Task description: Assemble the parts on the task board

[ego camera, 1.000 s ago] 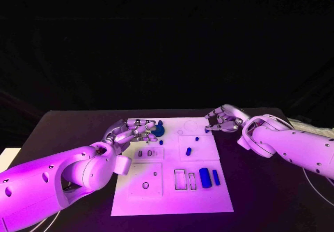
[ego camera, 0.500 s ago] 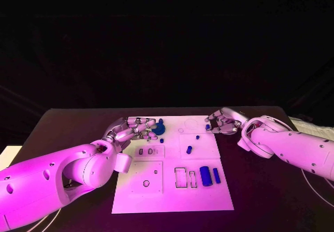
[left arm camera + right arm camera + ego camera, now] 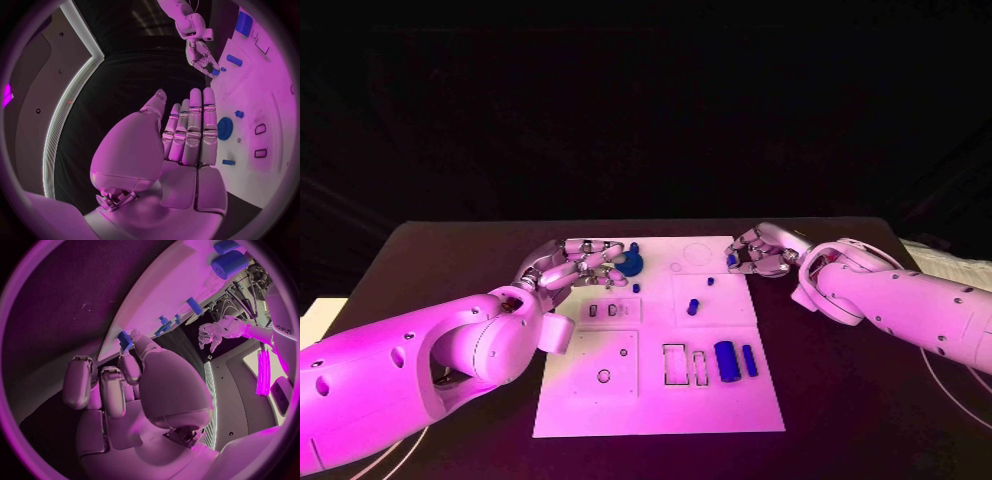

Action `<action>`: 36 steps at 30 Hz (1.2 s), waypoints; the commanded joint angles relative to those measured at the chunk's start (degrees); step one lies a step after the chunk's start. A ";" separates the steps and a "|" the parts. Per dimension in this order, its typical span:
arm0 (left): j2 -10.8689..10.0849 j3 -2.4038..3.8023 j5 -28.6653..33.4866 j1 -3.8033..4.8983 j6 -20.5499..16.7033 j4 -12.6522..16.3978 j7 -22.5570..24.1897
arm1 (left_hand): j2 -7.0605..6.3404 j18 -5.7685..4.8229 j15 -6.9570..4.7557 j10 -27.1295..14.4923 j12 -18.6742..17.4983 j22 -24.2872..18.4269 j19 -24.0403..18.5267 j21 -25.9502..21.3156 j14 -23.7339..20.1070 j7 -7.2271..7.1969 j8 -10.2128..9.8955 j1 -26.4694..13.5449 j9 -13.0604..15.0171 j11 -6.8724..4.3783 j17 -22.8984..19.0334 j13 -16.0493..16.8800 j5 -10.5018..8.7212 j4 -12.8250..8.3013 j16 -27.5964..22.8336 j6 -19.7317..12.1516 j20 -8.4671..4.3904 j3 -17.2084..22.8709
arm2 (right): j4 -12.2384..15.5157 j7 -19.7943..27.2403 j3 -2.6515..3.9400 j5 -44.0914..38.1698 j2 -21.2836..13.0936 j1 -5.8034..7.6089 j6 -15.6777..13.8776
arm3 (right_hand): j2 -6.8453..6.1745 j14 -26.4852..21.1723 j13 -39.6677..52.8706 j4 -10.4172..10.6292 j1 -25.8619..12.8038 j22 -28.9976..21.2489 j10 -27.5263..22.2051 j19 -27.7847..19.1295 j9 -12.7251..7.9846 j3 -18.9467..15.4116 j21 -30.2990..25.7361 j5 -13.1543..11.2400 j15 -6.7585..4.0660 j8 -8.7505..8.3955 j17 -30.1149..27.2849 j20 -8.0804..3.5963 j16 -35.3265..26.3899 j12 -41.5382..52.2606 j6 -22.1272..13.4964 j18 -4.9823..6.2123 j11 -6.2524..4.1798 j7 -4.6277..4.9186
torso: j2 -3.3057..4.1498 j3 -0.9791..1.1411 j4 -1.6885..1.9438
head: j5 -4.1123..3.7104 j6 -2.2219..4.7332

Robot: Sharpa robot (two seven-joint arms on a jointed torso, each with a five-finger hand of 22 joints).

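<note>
Fingertips [image 3: 737,261] of the right hand [image 3: 764,252] pinch a small blue part [image 3: 731,261] at the task board's [image 3: 653,410] far right edge, seemingly for seating, while the left hand [image 3: 583,266] hovers empty, fingers extended, beside the blue gear [image 3: 629,267] near the far left corner.

Our left hand [image 3: 584,266] hangs above the board's [image 3: 646,410] far left corner, the gear [image 3: 629,265] just beside its fingertips. Our right hand [image 3: 762,252] crowds the far right edge. Between them lies bare board.
</note>
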 commanded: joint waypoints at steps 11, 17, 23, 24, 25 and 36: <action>0.08 0.04 -0.18 0.02 1.13 0.04 0.43 | 0.65 0.60 0.08 -0.18 -0.26 0.09 0.00 0.32 -0.61 0.03 -0.43 0.18 -0.08 0.03 0.22 -0.04 -0.26 -0.43 -0.07 -0.18 -0.08 0.06 | -0.84 0.36 -0.02 -0.93 0.56 -0.17 1.12 | 1.38 5.06 0.48 -0.20 -0.10 0.40 0.61 0.25 0.37 1.39 0.26 -0.71 -0.45 0.78 11.52 -0.21 0.13 0.80 2.62 -0.50 -0.78 -0.59 | -0.04 0.02 -0.01 | 0.02 -0.22; 0.06 0.04 -0.18 0.02 1.15 0.05 0.41 | 0.65 0.60 0.08 -0.18 -0.26 0.09 0.00 0.32 -0.61 0.03 -0.43 0.18 -0.08 0.03 0.22 -0.04 -0.26 -0.43 -0.07 -0.18 -0.08 0.06 | -1.11 0.15 -0.02 -0.91 0.75 -0.17 0.26 | 2.32 5.10 0.84 -0.44 -0.04 0.81 1.01 0.46 0.70 2.33 0.47 -1.20 -0.96 1.55 11.68 -0.63 0.22 1.19 4.54 -0.57 -1.40 -1.34 | -0.03 0.03 0.02 | 0.02 -0.26; 0.05 0.04 -0.18 0.02 1.13 0.05 0.39 | 0.65 0.60 0.08 -0.18 -0.26 0.09 0.00 0.32 -0.61 0.03 -0.43 0.18 -0.08 0.03 0.22 -0.04 -0.26 -0.43 -0.07 -0.18 -0.08 0.06 | -1.12 -1.18 -0.02 -1.33 0.94 -0.17 -1.77 | 3.23 5.13 1.29 -0.94 0.24 1.06 1.58 0.61 1.08 3.40 0.60 -2.50 -1.51 2.39 11.79 -1.13 0.27 1.68 6.37 -0.62 -2.05 -2.12 | -0.04 0.03 0.00 | 0.06 -0.32; 0.05 0.04 -0.18 0.02 1.13 0.05 0.39 | 0.65 0.60 0.08 -0.18 -0.26 0.09 0.00 0.32 -0.61 0.03 -0.43 0.18 -0.08 0.03 0.22 -0.04 -0.26 -0.43 -0.07 -0.18 -0.08 0.06 | -1.04 -1.47 -0.02 -1.46 0.96 -0.17 -2.39 | 3.33 5.14 1.35 -1.00 0.25 1.06 1.65 0.61 1.13 3.52 0.60 -2.57 -1.58 2.49 11.82 -1.19 0.28 1.73 6.55 -0.62 -2.13 -2.21 | -0.05 0.05 0.02 | 0.04 -0.34; 0.05 0.04 -0.18 0.02 1.13 0.06 0.39 | 0.65 0.60 0.08 -0.18 -0.26 0.09 0.00 0.32 -0.61 0.03 -0.43 0.18 -0.08 0.03 0.22 -0.04 -0.26 -0.43 -0.07 -0.18 -0.08 0.06 | -0.95 -1.69 -0.02 -1.55 0.97 -0.17 -2.94 | 3.45 5.14 1.39 -1.05 0.25 1.07 1.72 0.62 1.17 3.65 0.60 -2.62 -1.64 2.57 11.81 -1.25 0.28 1.78 6.72 -0.62 -2.20 -2.29 | -0.06 0.04 0.02 | 0.05 -0.35; 0.00 0.04 -0.15 0.02 1.08 -0.18 0.41 | 0.65 0.60 0.08 -0.18 -0.26 0.09 0.00 0.32 -0.61 0.03 -0.43 0.18 -0.08 0.03 0.22 -0.04 -0.26 -0.43 -0.07 -0.18 -0.08 0.06 | 4.62 -5.25 0.28 -0.78 -0.31 0.59 -7.30 | 4.13 5.11 0.99 -1.07 -0.11 0.78 1.62 0.52 1.19 4.32 0.46 -2.69 -1.83 2.43 11.71 -1.52 0.21 1.23 6.56 -0.58 -2.31 -2.34 | -0.14 0.04 0.02 | 0.21 -0.22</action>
